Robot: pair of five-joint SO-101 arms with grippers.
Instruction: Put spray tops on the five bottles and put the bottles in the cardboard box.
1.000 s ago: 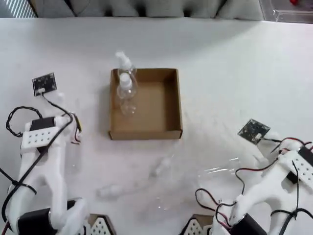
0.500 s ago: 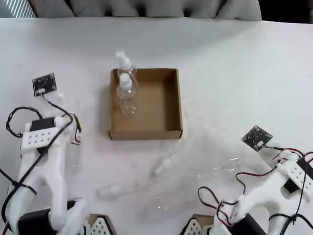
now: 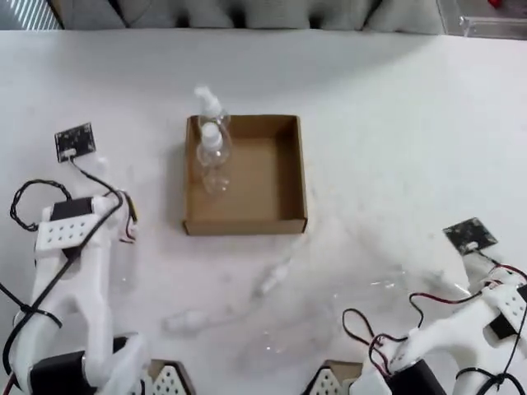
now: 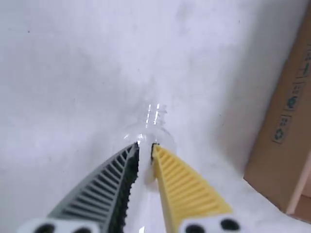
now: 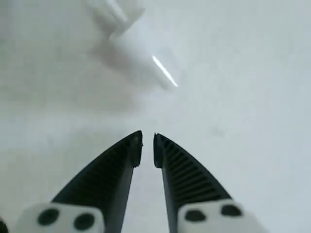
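White desk (image 3: 395, 123) stretches under both arms, with grey cushions (image 3: 247, 12) along its far edge. At the middle sits the cardboard box (image 3: 300, 177), open on top. Inside, along its left wall, lies a capped bottle (image 3: 216, 160). Its long axis runs near to far, with the spray head toward the far side. A second capped bottle (image 3: 208, 105) follows the same line, its spray head poking out past the box's far left corner.

On the near side of the box, a first loose spray top (image 3: 272, 280) lies aslant on the desk. A second loose spray top (image 3: 183, 319) lies further left and nearer, roughly left to right.

The left arm (image 3: 70, 230) stands left of the box. The left tool (image 4: 145, 148) has its grey and yellow fingers drawn almost together, with a thin slit at the tips. A clear bottle (image 4: 153, 116) shows just past them. Its threaded neck points away from the tool and its long axis is in line with the fingers. I cannot tell whether they pinch it.

The right arm (image 3: 486, 309) sits at the near right. The right tool (image 5: 147, 141) has black fingers nearly closed on nothing. A blurred white spray top (image 5: 129, 41) lies on the desk beyond the tips.
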